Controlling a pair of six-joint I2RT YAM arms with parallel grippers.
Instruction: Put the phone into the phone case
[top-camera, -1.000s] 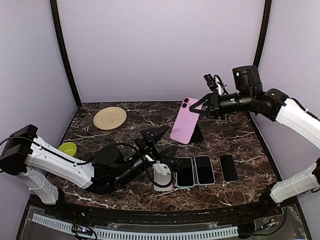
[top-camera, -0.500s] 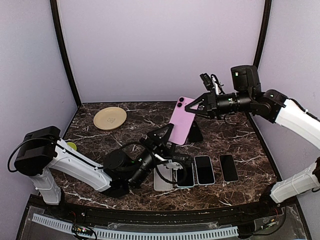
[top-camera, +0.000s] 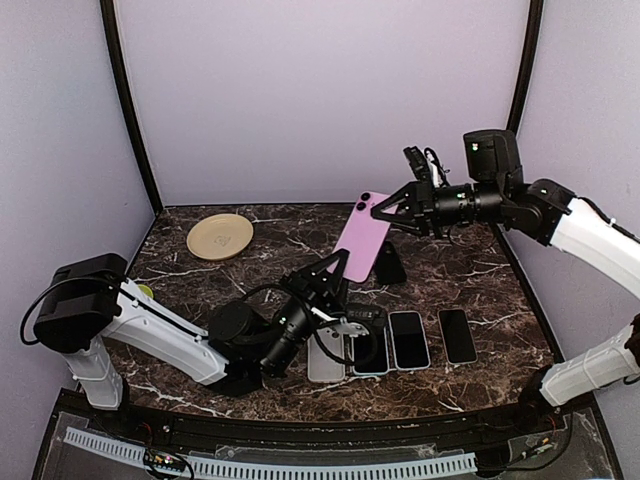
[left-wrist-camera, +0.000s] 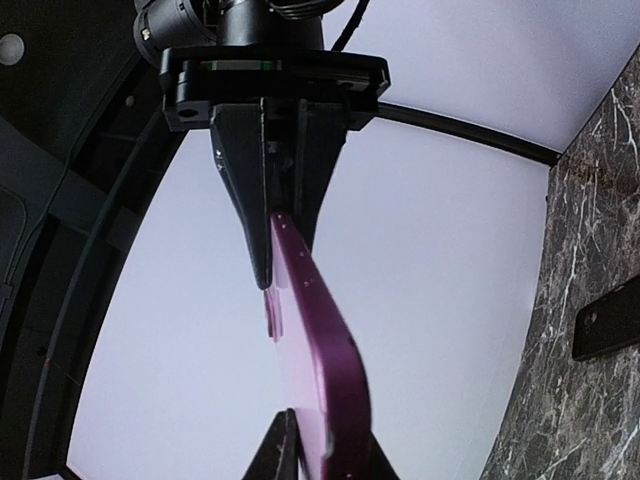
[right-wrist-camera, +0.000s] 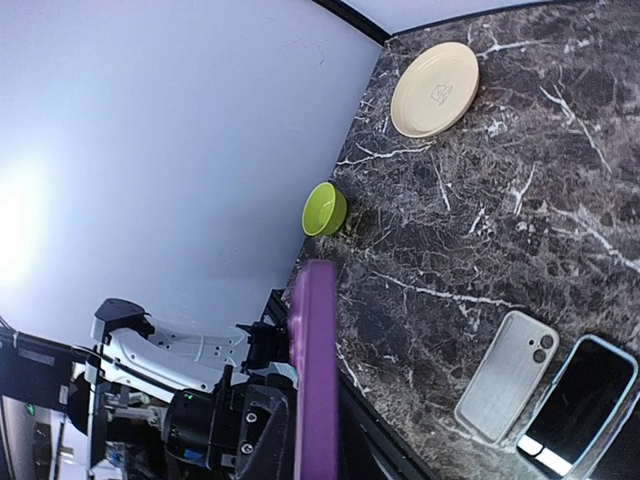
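The pink phone hangs tilted in the air above the table's middle. My left gripper has come up from below and is shut on the phone's lower end, one finger tight against each face. My right gripper straddles the phone's camera end from the right. In the left wrist view its fingers flank that end, and whether they still press is unclear. The phone shows edge-on in the right wrist view. The clear phone case lies flat on the marble below my left arm, partly hidden.
Three dark-screened phones lie in a row to the right of the case. A black phone lies flat behind the held phone. A tan plate is at the back left and a green bowl by the left wall.
My left arm rose slightly at the phone, and its open fingers closed on the lower end. The right arm carried the phone slightly left.
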